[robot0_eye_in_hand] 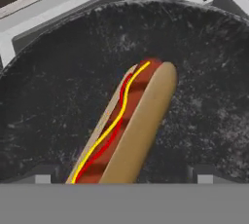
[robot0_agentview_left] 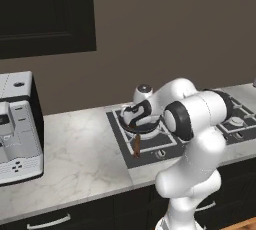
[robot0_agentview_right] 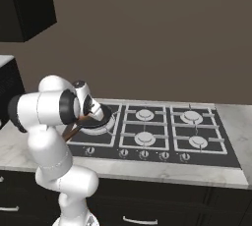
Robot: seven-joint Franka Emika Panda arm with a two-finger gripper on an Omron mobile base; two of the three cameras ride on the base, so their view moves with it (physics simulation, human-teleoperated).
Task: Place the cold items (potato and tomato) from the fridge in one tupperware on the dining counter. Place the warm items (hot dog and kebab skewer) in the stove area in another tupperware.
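A hot dog (robot0_eye_in_hand: 127,125) is seen lying in a dark pan (robot0_eye_in_hand: 214,106) on the stove (robot0_agentview_right: 162,131), directly below the gripper (robot0_eye_in_hand: 124,178), whose jaws are held fully apart and empty, one fingertip (robot0_eye_in_hand: 43,178) showing on either side of the bun's near end. The straddling pose is judged to be a deliberate line-up: the jaws are spread across the narrow width of the hot dog so that a closing grip can be taken on its sides rather than its ends. In the left base view the arm is folded down over the left burner, where the pan's brown handle (robot0_agentview_left: 136,146) is pointed toward the front edge of the marble surface (robot0_agentview_left: 75,154), presumably left clear of the reach. A coffee machine (robot0_agentview_left: 17,129) is stood well apart at the far left. Contact with the hot dog cannot be confirmed, and the grasp is judged not yet made. The warm-item step is thus taken to be at its start, with the lift and transfer to a tupperware ahead.
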